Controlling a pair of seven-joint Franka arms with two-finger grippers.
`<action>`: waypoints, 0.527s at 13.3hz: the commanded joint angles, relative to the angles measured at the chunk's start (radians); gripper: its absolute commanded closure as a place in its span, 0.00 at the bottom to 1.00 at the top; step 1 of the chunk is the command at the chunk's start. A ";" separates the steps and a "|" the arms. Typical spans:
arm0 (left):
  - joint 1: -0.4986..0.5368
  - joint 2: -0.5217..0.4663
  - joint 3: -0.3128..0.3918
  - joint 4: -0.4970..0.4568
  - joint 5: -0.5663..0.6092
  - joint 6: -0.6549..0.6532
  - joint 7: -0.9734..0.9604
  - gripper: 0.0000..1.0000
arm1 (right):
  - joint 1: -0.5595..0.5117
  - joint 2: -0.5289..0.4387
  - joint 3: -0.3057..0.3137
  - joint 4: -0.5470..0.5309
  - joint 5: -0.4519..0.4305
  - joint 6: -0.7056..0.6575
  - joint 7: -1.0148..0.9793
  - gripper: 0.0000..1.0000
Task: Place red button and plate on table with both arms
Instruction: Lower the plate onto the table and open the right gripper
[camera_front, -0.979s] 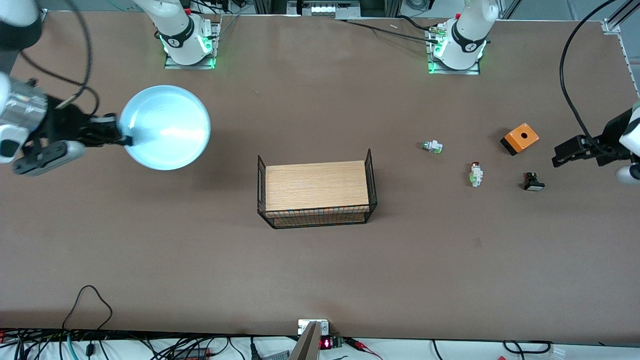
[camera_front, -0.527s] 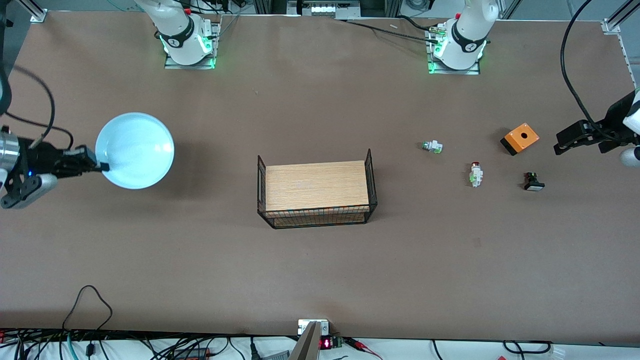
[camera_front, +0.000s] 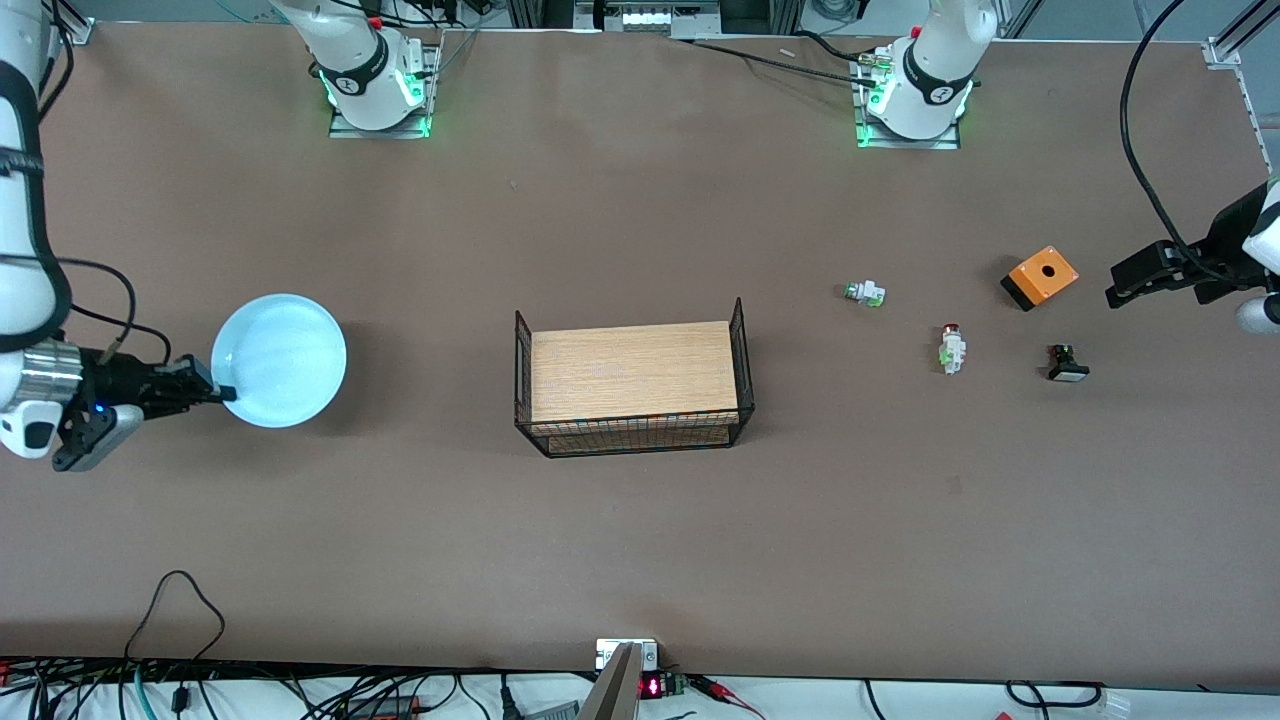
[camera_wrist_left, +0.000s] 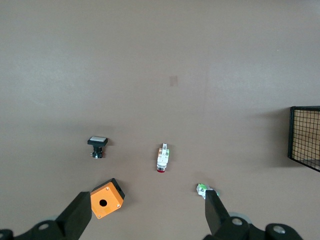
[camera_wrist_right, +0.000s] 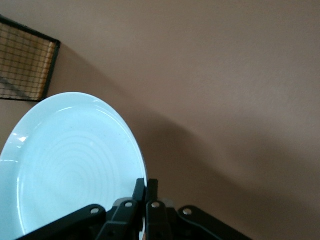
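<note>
Two white jointed arms work over one matte brown table (camera_front: 640, 540). In the front view, one wooden board with black wire sides (camera_front: 632, 378) sits mid-table as landmark. Toward the right arm's end from it, the right gripper (camera_front: 218, 389) is clenched on the rim of one round, smooth, pale blue plate (camera_front: 280, 360). Toward the left arm's end lie three small button parts: the dark-red-capped white blocky button (camera_front: 951, 348), a green-capped white part (camera_front: 865, 293) and a black part with a white face (camera_front: 1067, 364), plus one orange box with a round hole (camera_front: 1040, 277). The left gripper (camera_front: 1130, 287) waits past that box.

Left wrist view: its fingers (camera_wrist_left: 76, 218) stand spread wide, holding nothing.

Right wrist view: fingers (camera_wrist_right: 151, 192) pinch the plate's edge.
</note>
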 joint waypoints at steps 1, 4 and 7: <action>0.001 -0.022 -0.003 -0.011 0.009 -0.010 -0.010 0.00 | -0.021 0.079 0.024 0.020 0.036 0.096 -0.118 0.98; 0.001 -0.022 -0.005 -0.008 0.006 -0.010 -0.010 0.00 | -0.021 0.145 0.024 0.020 0.068 0.199 -0.228 0.98; 0.001 -0.022 -0.005 -0.008 0.006 -0.012 -0.009 0.00 | -0.021 0.204 0.024 0.020 0.140 0.253 -0.297 0.96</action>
